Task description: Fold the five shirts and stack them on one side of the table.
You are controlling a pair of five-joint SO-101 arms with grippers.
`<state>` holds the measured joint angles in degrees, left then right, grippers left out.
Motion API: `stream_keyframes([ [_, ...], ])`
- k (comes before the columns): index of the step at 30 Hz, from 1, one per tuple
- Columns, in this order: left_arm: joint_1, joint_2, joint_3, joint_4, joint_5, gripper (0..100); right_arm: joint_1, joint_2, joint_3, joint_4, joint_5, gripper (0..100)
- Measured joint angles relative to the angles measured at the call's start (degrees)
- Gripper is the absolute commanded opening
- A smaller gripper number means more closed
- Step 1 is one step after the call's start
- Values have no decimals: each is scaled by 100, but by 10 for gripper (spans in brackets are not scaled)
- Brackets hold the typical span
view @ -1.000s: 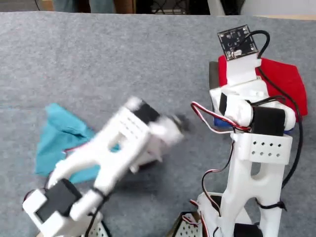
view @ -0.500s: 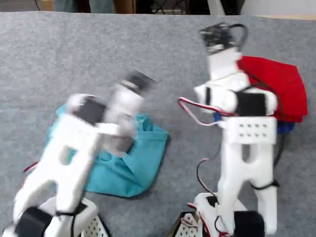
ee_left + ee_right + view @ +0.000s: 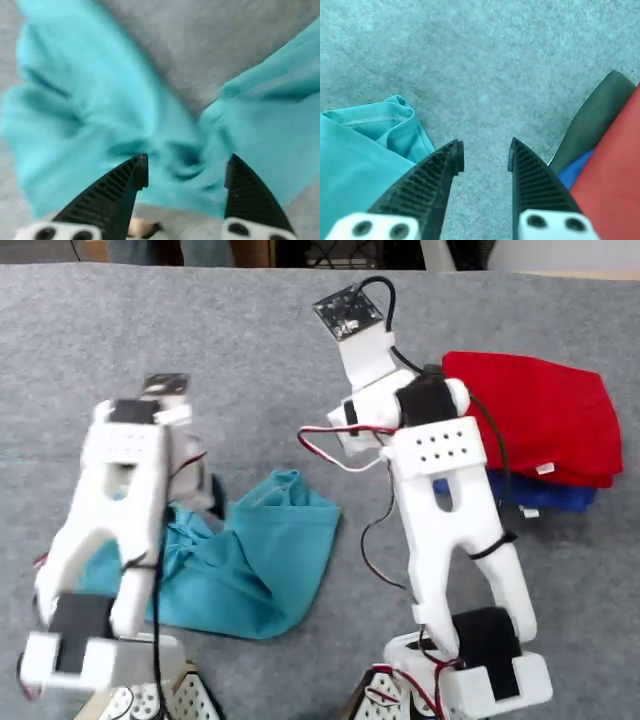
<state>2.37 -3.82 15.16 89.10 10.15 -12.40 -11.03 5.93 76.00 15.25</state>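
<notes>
Though earlier compact, teal shirt (image 3: 270, 560) broader.

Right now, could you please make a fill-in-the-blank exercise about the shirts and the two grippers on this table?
1. The crumpled shirt under the left gripper is ___ in colour.
2. The folded stack has a ___ shirt on top.
3. The right gripper has its jaws ___.
Missing words: teal; red; open.

free: far table (image 3: 150, 320), middle strip | blocked: teal shirt (image 3: 270, 560) near-left, folded stack (image 3: 540, 430) right
</notes>
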Motion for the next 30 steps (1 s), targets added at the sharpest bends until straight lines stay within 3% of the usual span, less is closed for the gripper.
stream_keyframes([
  [8,492,1969,-2048,149,1626,292,607,44,0,0,-9,161],
  [11,677,2831,-2664,149,1855,280,624,44,0,0,0,160],
  [17,1345,4062,-3358,325,1864,141,730,44,53,0,0,159],
  [20,1442,4369,-3798,527,1644,16,985,44,79,0,-9,159],
  [25,1415,4633,-4308,1029,712,29,1257,44,79,0,0,159],
  [30,932,4097,-4387,1099,299,28,1345,44,97,0,0,159],
])
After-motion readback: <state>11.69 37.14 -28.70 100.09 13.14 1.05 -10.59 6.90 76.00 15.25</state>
